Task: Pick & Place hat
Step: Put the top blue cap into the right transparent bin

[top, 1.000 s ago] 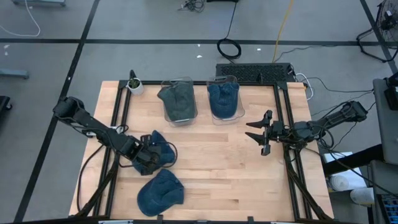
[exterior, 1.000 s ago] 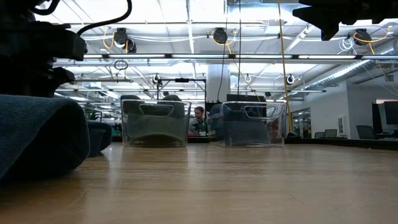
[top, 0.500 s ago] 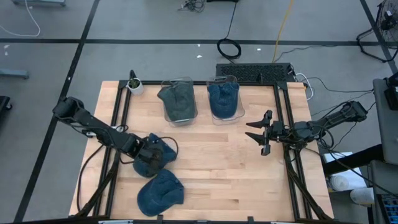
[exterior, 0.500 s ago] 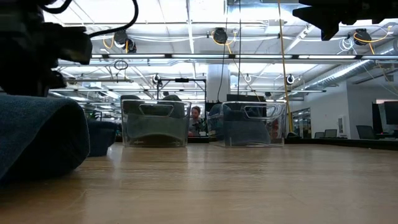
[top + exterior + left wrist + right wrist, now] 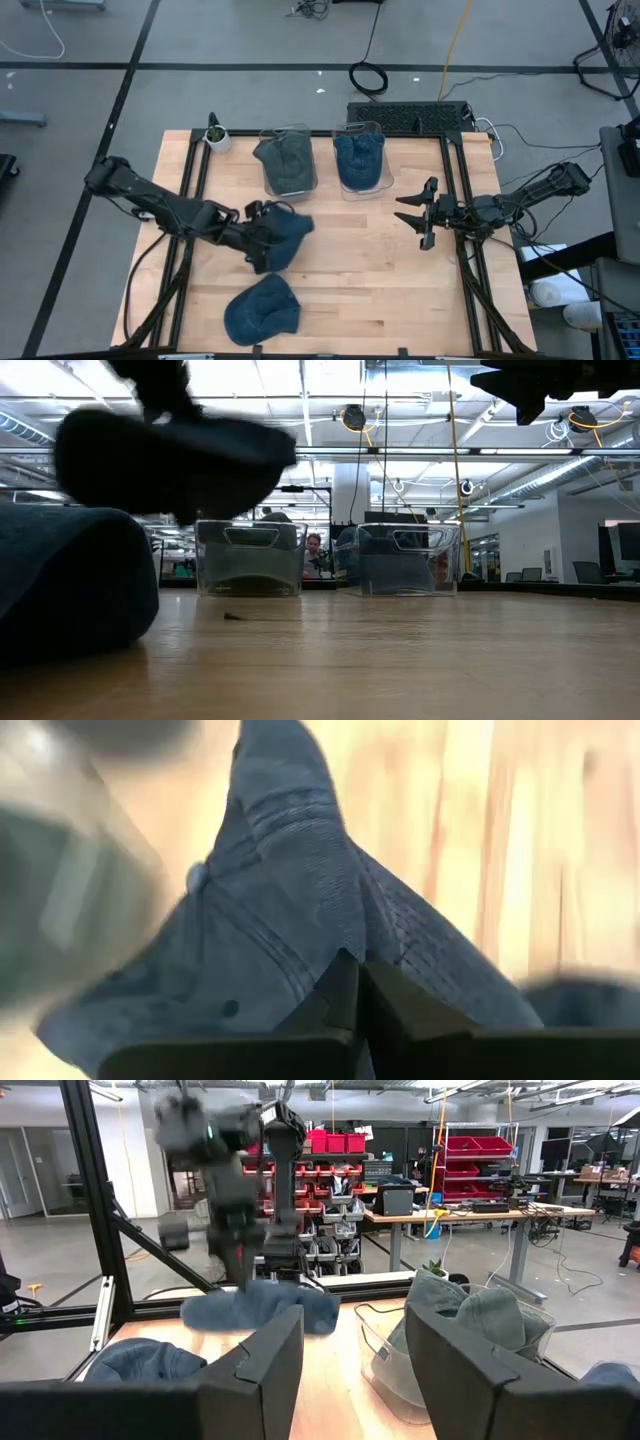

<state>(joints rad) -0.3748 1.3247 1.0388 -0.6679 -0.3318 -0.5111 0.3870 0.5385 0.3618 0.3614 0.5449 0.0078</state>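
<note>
Pinched together on a fold of the blue hat (image 5: 280, 238), my left gripper (image 5: 250, 236) holds it clear of the wooden table (image 5: 370, 280), the cloth hanging just beyond my fingertips toward the two clear bins (image 5: 288, 162). Below my jaws, nearer the table's front edge, lies a second blue hat (image 5: 260, 310). Well apart at the right side, my right gripper (image 5: 412, 212) hovers with jaws spread and nothing between them.

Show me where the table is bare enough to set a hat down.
Bare wood lies between the two bins and the right hand, and along the near edge right of the loose hat. It is crowded where the left hand holds the lifted hat.
</note>
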